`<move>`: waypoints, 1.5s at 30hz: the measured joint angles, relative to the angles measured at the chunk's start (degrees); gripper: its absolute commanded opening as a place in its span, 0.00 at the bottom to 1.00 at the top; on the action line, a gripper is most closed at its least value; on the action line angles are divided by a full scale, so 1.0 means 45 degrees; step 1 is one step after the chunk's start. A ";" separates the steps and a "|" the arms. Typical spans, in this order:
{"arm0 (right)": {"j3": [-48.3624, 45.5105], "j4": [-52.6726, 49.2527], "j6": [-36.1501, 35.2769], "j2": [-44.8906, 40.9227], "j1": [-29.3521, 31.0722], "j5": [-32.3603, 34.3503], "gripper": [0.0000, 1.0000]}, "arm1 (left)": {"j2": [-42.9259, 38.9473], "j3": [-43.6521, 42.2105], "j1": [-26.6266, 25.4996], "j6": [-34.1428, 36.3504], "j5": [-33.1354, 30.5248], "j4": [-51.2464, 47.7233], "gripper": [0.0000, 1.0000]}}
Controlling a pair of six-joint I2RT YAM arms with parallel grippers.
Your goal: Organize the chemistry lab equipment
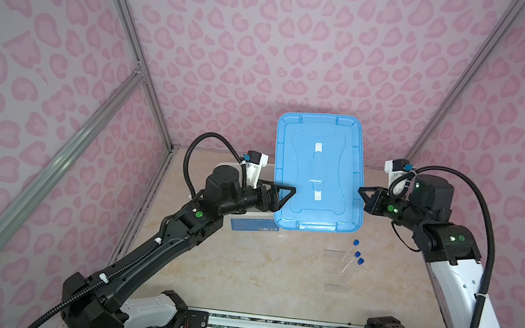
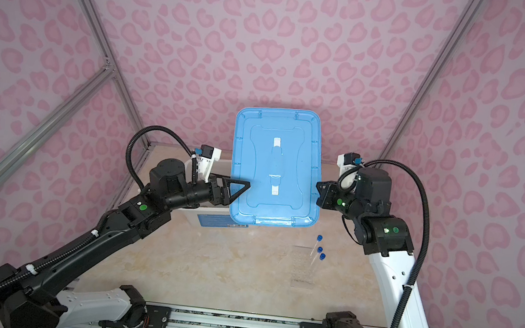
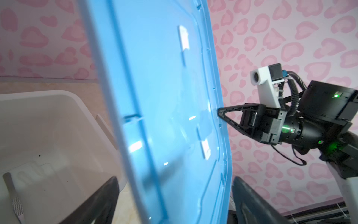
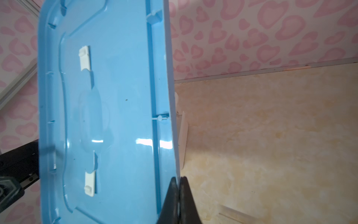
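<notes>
- Your right fingers (image 4: 179, 194) pinch the blue lid (image 1: 303, 149) shut; left fingers (image 1: 289, 188) straddle it, wide, holding nothing.
- Tubes (image 1: 350, 259) sit below the right fingers; that one-sided pinch may slip, dropping the lid there.

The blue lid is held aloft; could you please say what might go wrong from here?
Only the right end effector pinches the blue lid, at one rim; the left end effector stands open around the opposite rim, so it might pivot or slip. If it fell, it might strike the blue-capped tubes on the table.
</notes>
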 measured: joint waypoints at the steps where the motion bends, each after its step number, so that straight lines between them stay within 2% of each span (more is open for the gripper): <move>1: -0.0126 0.0044 0.0136 0.0000 0.0141 0.0010 0.00 | -0.0073 0.0000 0.0000 0.0005 0.0044 0.0010 0.72; 2: -0.0257 0.0170 0.0189 0.0000 0.0272 0.0049 0.00 | -0.0151 0.0000 0.0005 0.0000 0.0010 0.0058 0.67; 9: -0.0903 0.0850 0.0199 0.0136 0.0903 0.0287 0.00 | -0.0379 -0.0005 0.0005 -0.0146 -0.0461 -0.0194 0.55; 13: -0.1112 0.0967 0.0180 0.0282 0.1107 0.0554 0.00 | -0.0612 -0.0034 0.0010 -0.0306 -0.0738 -0.0461 0.53; 17: -0.1185 0.1078 0.0141 0.0505 0.1428 0.0894 0.00 | -0.0767 -0.0053 0.0015 -0.0325 -0.1078 -0.0753 0.42; 20: -0.1185 0.1132 0.0068 0.0709 0.1753 0.1200 0.00 | -0.0782 -0.0053 0.0034 -0.0321 -0.1287 -0.1035 0.29; 24: -0.1239 0.1292 0.0010 0.0918 0.2016 0.1428 0.00 | -0.0782 -0.0044 0.0053 -0.0321 -0.1642 -0.1613 0.20; 26: -0.1302 0.1409 0.0039 0.1010 0.2059 0.1409 0.04 | -0.0787 -0.0044 0.0097 -0.0335 -0.1661 -0.1681 0.14; 28: -0.1316 0.1452 0.0185 0.1151 0.2113 0.1433 0.14 | -0.0826 -0.0044 0.0097 -0.0321 -0.1617 -0.1681 0.05; 34: -0.1326 0.1899 0.0602 0.1501 0.2463 0.1112 0.47 | -0.1030 -0.0029 0.0151 -0.0015 -0.1715 -0.2118 0.03; 38: -0.1326 0.2414 0.0869 0.1681 0.2555 0.0797 0.53 | -0.1059 0.0554 0.0228 0.0563 -0.2395 -0.3837 0.03; 45: -0.0719 0.3016 0.1214 0.2234 0.2827 0.0631 0.54 | -0.1851 0.3070 0.0262 0.2841 -0.5061 -0.6781 0.03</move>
